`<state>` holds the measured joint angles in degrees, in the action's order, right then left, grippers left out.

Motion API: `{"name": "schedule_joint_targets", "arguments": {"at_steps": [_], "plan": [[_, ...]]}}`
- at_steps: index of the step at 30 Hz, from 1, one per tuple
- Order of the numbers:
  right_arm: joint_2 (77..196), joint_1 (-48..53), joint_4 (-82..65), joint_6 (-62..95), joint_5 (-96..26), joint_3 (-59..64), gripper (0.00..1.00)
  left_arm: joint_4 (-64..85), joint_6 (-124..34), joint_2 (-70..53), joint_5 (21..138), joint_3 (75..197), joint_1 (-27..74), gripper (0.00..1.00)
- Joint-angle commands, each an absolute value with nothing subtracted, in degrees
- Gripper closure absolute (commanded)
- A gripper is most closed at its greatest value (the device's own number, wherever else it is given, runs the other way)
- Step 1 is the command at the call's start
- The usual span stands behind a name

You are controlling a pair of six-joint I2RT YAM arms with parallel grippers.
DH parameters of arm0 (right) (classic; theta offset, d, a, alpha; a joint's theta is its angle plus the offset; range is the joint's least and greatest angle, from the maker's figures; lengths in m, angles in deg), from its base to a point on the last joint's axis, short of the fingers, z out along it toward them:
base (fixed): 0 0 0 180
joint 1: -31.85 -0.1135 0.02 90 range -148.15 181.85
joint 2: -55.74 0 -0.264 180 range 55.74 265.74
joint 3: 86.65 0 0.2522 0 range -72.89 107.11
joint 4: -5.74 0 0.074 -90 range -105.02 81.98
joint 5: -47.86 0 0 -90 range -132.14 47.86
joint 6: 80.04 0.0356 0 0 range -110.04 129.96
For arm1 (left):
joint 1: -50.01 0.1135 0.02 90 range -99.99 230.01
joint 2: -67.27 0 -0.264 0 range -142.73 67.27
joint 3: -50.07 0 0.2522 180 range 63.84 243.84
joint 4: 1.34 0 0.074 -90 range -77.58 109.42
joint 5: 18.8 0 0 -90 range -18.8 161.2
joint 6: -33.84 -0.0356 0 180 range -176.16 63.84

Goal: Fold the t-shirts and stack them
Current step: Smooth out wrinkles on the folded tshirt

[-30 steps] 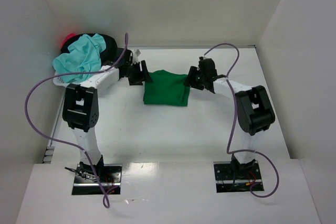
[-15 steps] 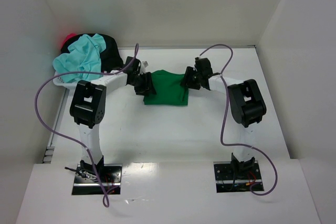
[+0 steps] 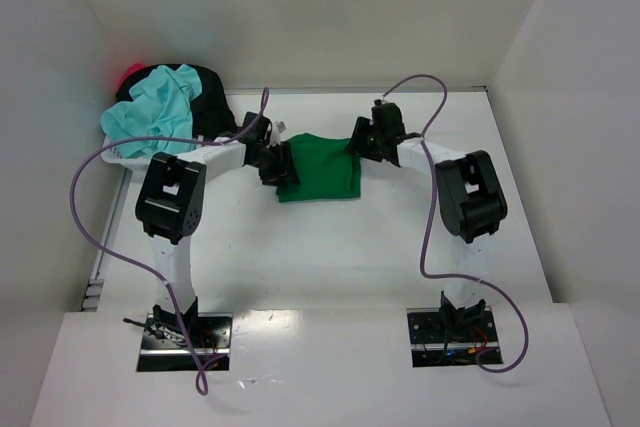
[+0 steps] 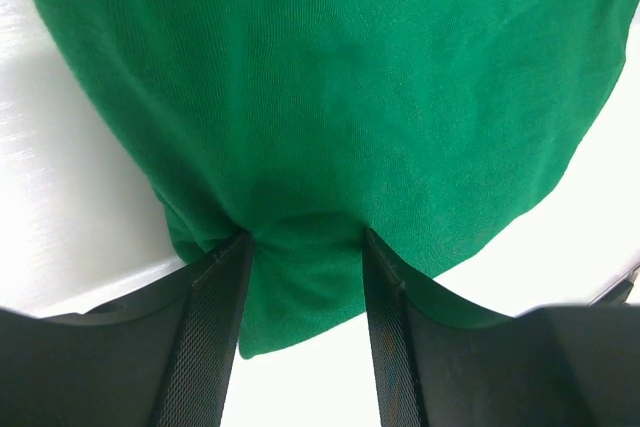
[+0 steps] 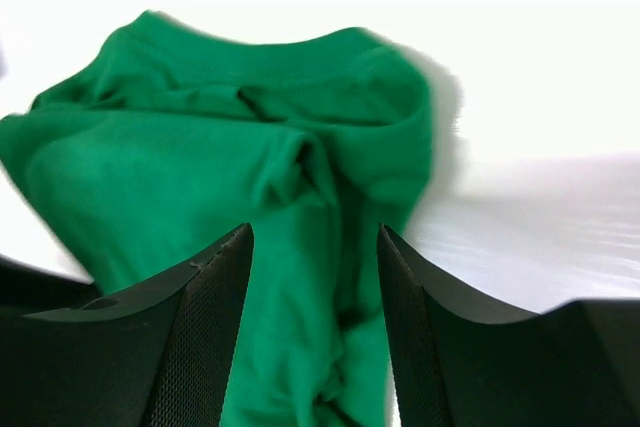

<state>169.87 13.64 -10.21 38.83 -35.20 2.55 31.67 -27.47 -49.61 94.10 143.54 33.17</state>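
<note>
The left gripper [image 4: 302, 237] has its two fingers about half open, down on the green shirt [image 4: 340, 87] but not yet pinching it. The right gripper [image 5: 315, 232] is about half open just above the opposite side, not yet gripping any cloth (the ribbed neckband shows just beyond its fingers). Between the two, the shirt sits folded into a rough rectangle on the white table [image 3: 330, 247], towards the back and about midway across. Well apart, in the back left corner, there's a heap: a turquoise shirt [image 3: 155, 112] on top, a black shirt [image 3: 210, 92] behind it, and a pink shirt [image 3: 128, 75] peeping out by the wall.
</note>
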Motion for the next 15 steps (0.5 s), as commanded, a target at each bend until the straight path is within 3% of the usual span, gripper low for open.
{"name": "schedule_joint_targets", "arguments": {"at_steps": [1, 6, 15], "plan": [[166.6, 13.3, -11.3, 38.5, -41.3, 2.9, 0.4, 32.2, -28.6, -52.0, 93.9, 142.3, 32.3, 0.44], [163.0, 13.8, -7.4, 37.9, -37.5, 0.6, 0.39, 32.2, -28.6, -52.5, 93.9, 141.8, 32.3, 0.44], [171.9, 13.8, -7.1, 37.1, -30.4, 7.3, 0.39, 32.7, -29.2, -52.5, 93.9, 141.8, 32.3, 0.44]]}}
